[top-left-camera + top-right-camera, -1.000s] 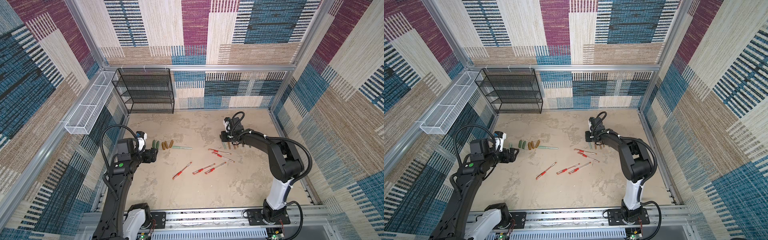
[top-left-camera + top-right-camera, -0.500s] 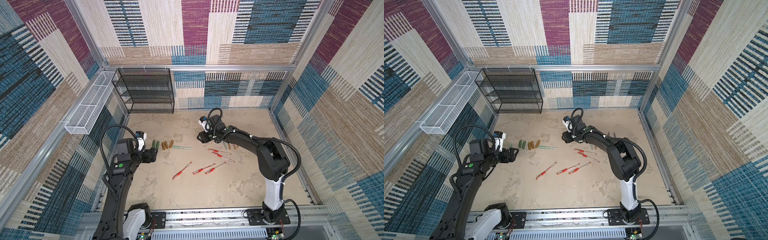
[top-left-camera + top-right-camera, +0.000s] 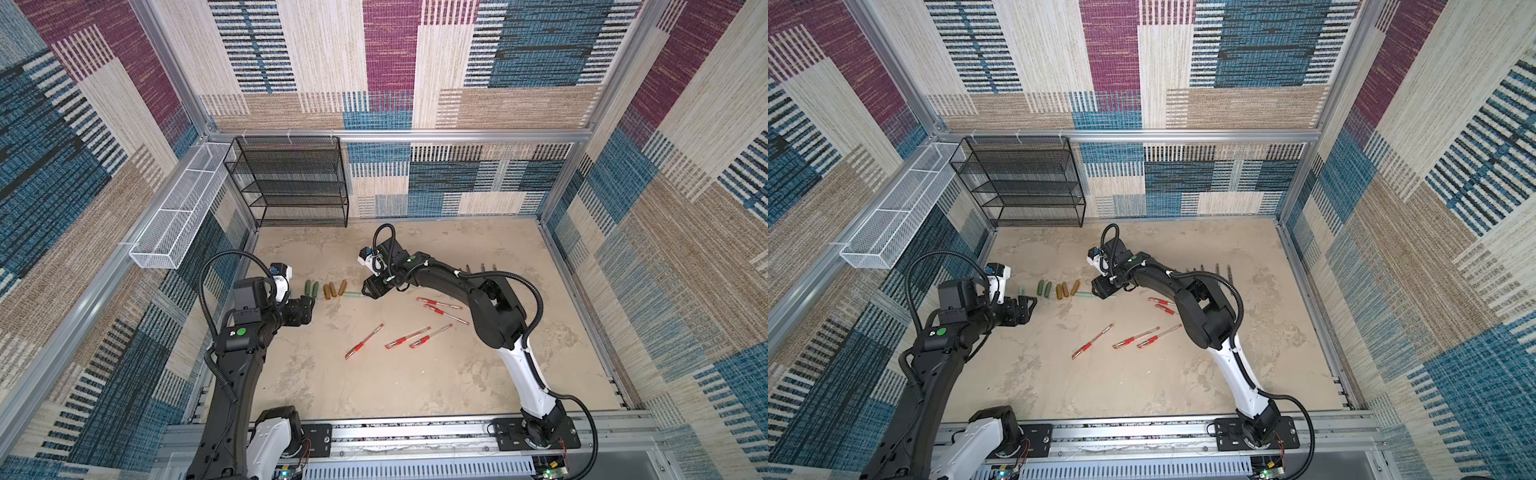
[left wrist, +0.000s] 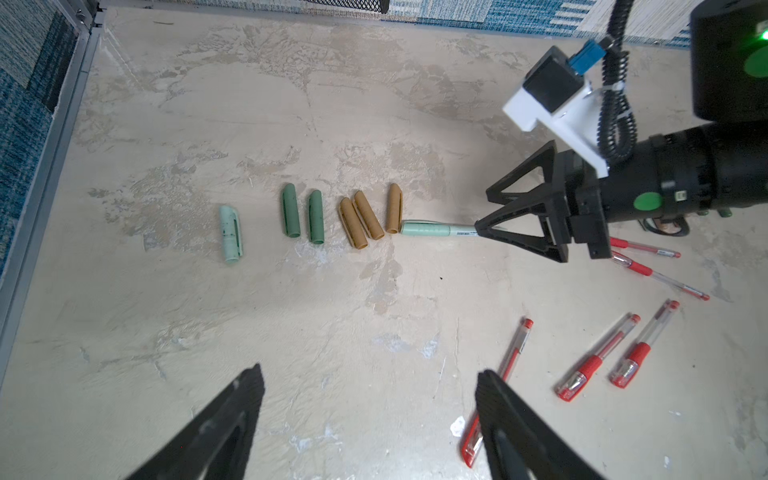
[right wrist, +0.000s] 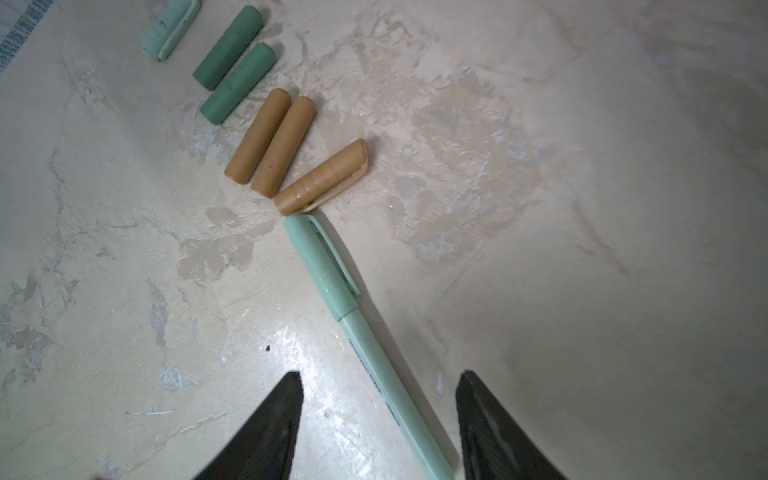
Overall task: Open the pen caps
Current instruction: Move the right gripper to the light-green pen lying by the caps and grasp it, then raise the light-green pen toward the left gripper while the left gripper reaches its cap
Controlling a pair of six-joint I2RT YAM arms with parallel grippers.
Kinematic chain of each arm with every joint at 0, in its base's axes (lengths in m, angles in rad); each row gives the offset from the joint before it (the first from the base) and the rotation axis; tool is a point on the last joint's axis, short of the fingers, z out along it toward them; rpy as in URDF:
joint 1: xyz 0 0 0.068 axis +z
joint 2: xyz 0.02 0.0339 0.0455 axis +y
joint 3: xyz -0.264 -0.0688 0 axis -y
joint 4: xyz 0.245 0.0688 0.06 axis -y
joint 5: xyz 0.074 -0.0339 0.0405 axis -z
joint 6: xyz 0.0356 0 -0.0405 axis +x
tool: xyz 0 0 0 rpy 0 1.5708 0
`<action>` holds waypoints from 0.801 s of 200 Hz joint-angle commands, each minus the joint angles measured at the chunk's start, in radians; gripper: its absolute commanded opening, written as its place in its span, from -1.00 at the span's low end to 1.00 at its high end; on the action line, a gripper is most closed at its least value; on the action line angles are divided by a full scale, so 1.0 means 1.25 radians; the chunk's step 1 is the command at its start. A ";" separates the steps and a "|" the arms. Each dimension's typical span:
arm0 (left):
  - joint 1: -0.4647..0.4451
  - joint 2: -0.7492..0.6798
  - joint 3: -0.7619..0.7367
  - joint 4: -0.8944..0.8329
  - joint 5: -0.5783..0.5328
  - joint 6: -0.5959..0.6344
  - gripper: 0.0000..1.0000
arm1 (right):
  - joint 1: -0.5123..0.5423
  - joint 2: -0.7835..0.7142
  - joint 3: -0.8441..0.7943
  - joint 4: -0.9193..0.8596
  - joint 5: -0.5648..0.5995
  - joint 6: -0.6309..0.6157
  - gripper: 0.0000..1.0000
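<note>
Pen caps [image 4: 368,216] (loose green, brown, mint) lie in a row on table [image 4: 374,104]; capped mint pen [image 5: 324,270] at row's end. R gripper [image 5: 378,378] jaws apart, straddling pen's barrel. L gripper [image 4: 370,374] wide apart, empty, near row.

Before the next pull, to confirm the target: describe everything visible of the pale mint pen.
The pale mint pen is matte plastic, capped: a slightly darker cap with a clip, a paler barrel with small print. It lies flat on the table, cap end at, perhaps touching, a golden brown cap. The right hand straddles its barrel, open, not gripping.
</note>
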 commanded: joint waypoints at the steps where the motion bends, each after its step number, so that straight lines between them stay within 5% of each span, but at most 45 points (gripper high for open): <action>1: 0.001 0.002 -0.001 0.013 -0.003 -0.004 0.68 | 0.007 0.047 0.066 -0.056 0.000 -0.014 0.21; 58: 0.000 0.010 0.003 0.012 -0.006 -0.006 0.68 | 0.019 0.088 0.102 -0.121 0.031 -0.048 0.09; 160: -0.009 0.010 0.003 0.018 -0.003 -0.014 0.68 | 0.036 -0.022 -0.091 -0.119 0.104 -0.037 -0.70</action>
